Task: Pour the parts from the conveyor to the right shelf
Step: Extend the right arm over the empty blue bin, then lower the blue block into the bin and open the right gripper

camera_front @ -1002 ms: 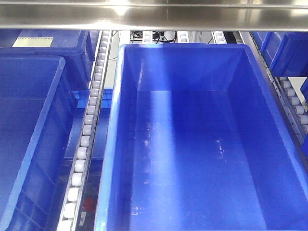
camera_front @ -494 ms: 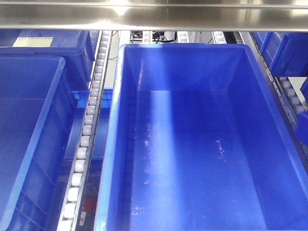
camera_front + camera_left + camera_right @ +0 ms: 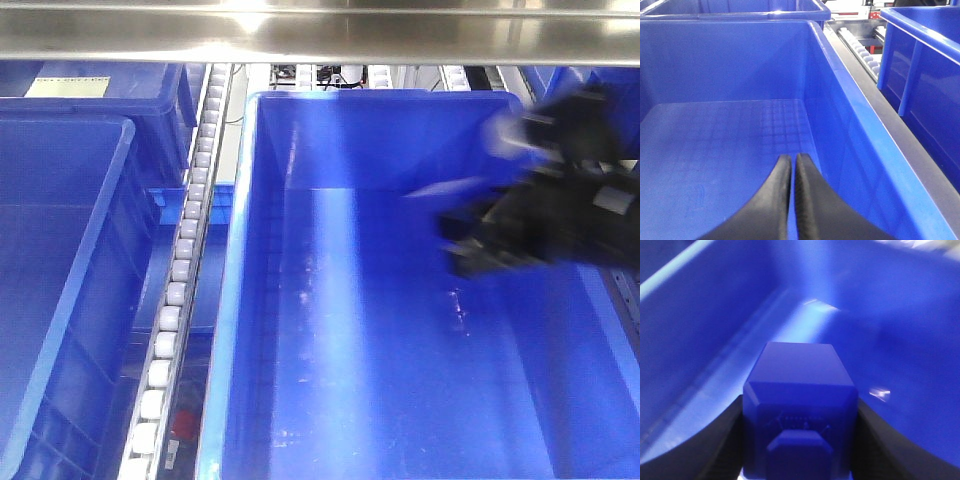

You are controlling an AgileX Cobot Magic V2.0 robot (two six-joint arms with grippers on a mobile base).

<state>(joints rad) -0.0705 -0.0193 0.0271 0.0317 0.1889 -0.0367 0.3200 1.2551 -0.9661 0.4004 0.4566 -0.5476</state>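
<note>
The blue part (image 3: 800,390), a block with a square stud, sits between the black fingers of my right gripper (image 3: 800,407), which is shut on it. In the front view that gripper (image 3: 470,245) is a dark blur over the right half of the large blue tub (image 3: 380,140) on the right shelf (image 3: 320,35); the part cannot be made out there. In the left wrist view my left gripper (image 3: 791,159) is shut on nothing and hangs over the floor of another blue tub (image 3: 740,60). The conveyor is out of view.
A rail of white rollers (image 3: 185,250) runs between the middle tub and a second blue tub (image 3: 100,250) on the left. More blue tubs stand at the back left (image 3: 110,85) and far right (image 3: 585,100). A steel crossbar spans the top.
My right arm has swung in from the right edge, holding the part, and now hangs over the middle tub, where earlier only the bare tub showed.
</note>
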